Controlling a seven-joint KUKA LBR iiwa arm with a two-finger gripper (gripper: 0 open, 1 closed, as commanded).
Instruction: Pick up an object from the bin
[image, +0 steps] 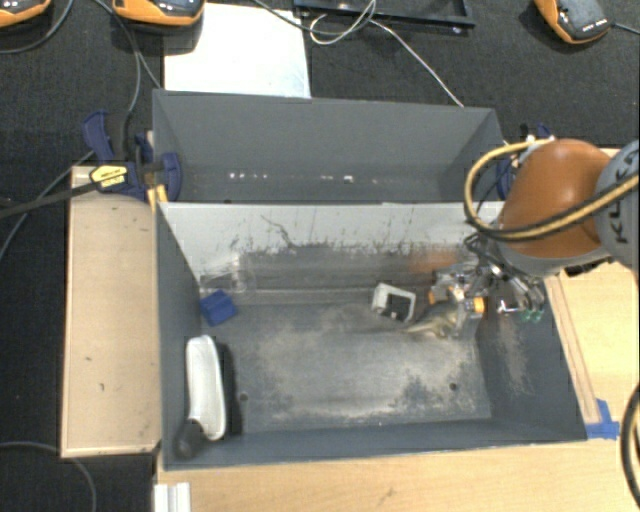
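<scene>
bin (350, 385): matt grey metal, floor scuffed & rough; white oblong obj (205, 385): smooth plastic; orange wrist cover (555, 195): glossy.

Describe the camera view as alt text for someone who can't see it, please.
A robot arm's gripper hangs low at the right of a grey metal bin, beside a small white-and-black block. A long white object lies at the left.

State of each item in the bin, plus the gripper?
white brush: lying flat along the left wall of the bin.
blue piece: on the floor, apart from the brush.
white-and-black block: tilted, on the floor left of the gripper.
gripper: low over the floor, right rear.
</scene>
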